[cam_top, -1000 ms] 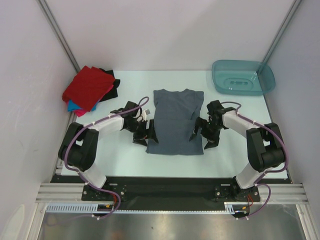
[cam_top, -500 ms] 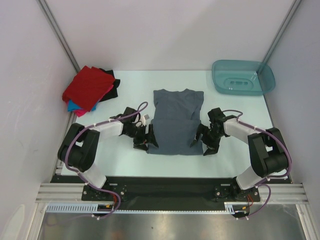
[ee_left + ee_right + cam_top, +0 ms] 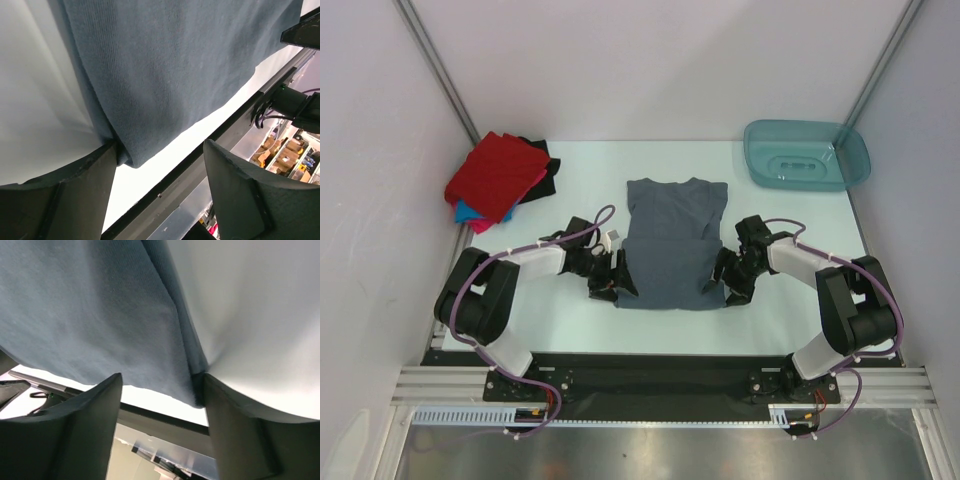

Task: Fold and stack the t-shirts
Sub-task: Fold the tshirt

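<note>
A slate grey-blue t-shirt (image 3: 673, 242) lies flat in the middle of the table, sleeves folded in, collar at the far end. My left gripper (image 3: 616, 279) is open at the shirt's near left corner; in the left wrist view the corner (image 3: 131, 150) rests against one finger (image 3: 60, 200). My right gripper (image 3: 728, 282) is open at the near right corner; in the right wrist view the cloth (image 3: 100, 325) hangs between the jaws, its edge against one finger (image 3: 240, 435). Folded red (image 3: 497, 174), bright blue, pink and black shirts are stacked at the far left.
A teal plastic tub (image 3: 807, 154) stands at the far right corner. White walls close in the table on both sides. A black rail (image 3: 650, 368) runs along the near edge.
Both grippers have moved toward the near edge along the shirt's sides and in to its near corners. The shirt lies as before.
</note>
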Robot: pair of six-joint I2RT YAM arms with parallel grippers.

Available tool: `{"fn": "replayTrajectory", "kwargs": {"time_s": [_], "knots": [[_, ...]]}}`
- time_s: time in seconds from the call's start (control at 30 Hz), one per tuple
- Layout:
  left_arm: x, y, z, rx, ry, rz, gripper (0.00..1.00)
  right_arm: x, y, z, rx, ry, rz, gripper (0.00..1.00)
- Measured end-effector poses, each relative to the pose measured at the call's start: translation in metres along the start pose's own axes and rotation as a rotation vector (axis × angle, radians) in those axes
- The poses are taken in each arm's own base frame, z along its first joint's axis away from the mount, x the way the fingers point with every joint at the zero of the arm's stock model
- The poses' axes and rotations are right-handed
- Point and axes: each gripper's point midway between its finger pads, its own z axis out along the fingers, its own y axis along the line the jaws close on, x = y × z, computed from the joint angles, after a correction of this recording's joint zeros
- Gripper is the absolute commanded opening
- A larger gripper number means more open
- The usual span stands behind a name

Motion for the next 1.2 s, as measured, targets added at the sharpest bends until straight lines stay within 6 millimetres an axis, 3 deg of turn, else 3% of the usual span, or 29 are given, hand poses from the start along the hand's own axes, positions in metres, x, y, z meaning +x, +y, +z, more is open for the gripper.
{"fn": "replayTrajectory", "kwargs": {"time_s": [0.1,0.2,0.23,0.33,0.47,0.53,0.57,0.87,1.2], "knots": [[0.000,0.002,0.000,-0.011,-0.001,-0.002,0.70,-0.001,0.000,0.000,0.001,-0.005,-0.004,0.58],[0.001,0.005,0.000,-0.028,-0.001,-0.003,0.49,-0.002,0.000,0.000,-0.001,-0.008,-0.009,0.45],[0.002,0.006,0.000,-0.036,0.002,-0.007,0.36,-0.002,0.000,0.000,-0.002,-0.008,-0.010,0.40],[0.004,0.009,-0.001,-0.049,0.008,-0.007,0.17,-0.001,0.000,0.001,-0.003,-0.007,-0.010,0.28],[0.007,0.013,-0.001,-0.062,0.013,-0.014,0.00,0.002,-0.005,0.003,0.006,0.003,-0.007,0.16],[0.008,0.014,-0.001,-0.065,0.015,-0.015,0.00,0.004,-0.006,0.003,0.008,0.006,-0.006,0.10],[0.009,0.014,0.000,-0.065,0.016,-0.016,0.00,0.005,-0.006,0.003,0.008,0.007,-0.006,0.01],[0.015,0.013,-0.007,-0.079,0.044,-0.018,0.00,0.009,-0.002,-0.011,-0.003,0.006,-0.029,0.00],[-0.009,-0.028,-0.040,-0.065,0.016,0.049,0.00,-0.011,0.039,-0.055,-0.069,-0.068,-0.099,0.00]]}}
